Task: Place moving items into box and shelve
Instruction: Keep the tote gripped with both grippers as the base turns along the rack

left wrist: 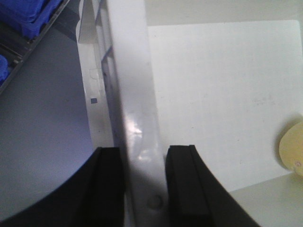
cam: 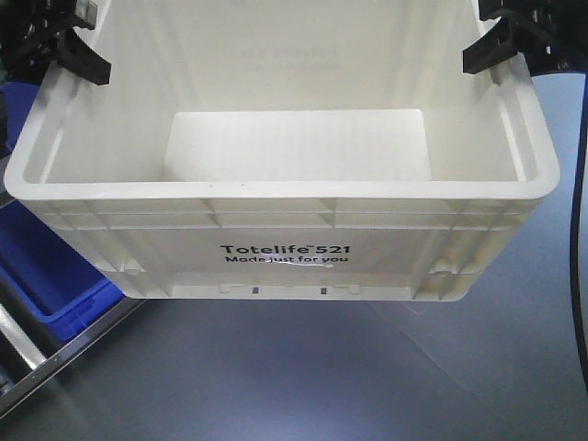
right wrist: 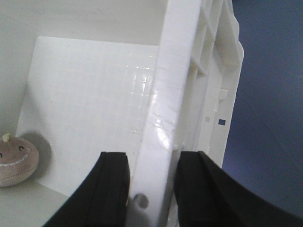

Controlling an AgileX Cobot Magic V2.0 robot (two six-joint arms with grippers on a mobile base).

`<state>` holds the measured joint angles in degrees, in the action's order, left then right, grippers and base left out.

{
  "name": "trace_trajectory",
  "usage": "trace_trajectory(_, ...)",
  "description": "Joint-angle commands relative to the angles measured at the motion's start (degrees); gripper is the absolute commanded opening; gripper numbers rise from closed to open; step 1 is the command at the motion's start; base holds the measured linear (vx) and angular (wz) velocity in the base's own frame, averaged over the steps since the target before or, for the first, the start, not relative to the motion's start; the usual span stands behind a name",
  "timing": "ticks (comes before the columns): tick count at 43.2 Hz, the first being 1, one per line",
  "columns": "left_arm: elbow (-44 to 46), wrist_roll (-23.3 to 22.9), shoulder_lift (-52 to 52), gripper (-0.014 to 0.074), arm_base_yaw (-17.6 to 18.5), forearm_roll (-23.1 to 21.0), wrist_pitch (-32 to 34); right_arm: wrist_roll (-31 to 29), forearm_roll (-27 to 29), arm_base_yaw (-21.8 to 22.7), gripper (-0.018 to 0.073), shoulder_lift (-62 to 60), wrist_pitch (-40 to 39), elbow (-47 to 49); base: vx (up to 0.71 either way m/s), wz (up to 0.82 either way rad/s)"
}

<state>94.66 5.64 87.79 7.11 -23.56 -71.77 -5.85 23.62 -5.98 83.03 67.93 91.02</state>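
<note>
Front view: we've got the box (cam: pixel 276 190) open side up, blue bin (cam: pixel 55 276) just beside it.
Left wrist: left gripper (left wrist: pixel 144 189) clamped on the box's side wall, yellow plush (left wrist: pixel 291 149) inside on the floor.
Right wrist: right gripper (right wrist: pixel 151 182) pinching the opposite wall, with the pinkish-brown plush (right wrist: pixel 14 163) in a bottom corner.

Left pincer (cam: pixel 87 60) and right pincer (cam: pixel 489 53) grip the box (cam: pixel 285 234) rims; blue bin (cam: pixel 50 276) beside.

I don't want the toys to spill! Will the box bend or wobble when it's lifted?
Probably stays stiff: the box has a thick, ribbed rim. Likely light: only two plush toys show inside. The pink toy and yellow toy look round, so they may roll about.
</note>
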Motion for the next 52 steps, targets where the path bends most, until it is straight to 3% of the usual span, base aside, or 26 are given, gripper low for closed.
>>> trace_trajectory(1,2.9,-0.1,-3.3,-0.0004,2.2,-18.0,4.1,-1.1,16.5,-1.6,0.0000,-2.5,-5.1,2.5,0.13,0.49)
trace_trajectory(52,2.9,-0.1,-3.3,-0.0004,2.2,-18.0,4.1,-1.1,16.5,-1.6,0.0000,-2.5,-5.1,2.5,0.00,0.45)
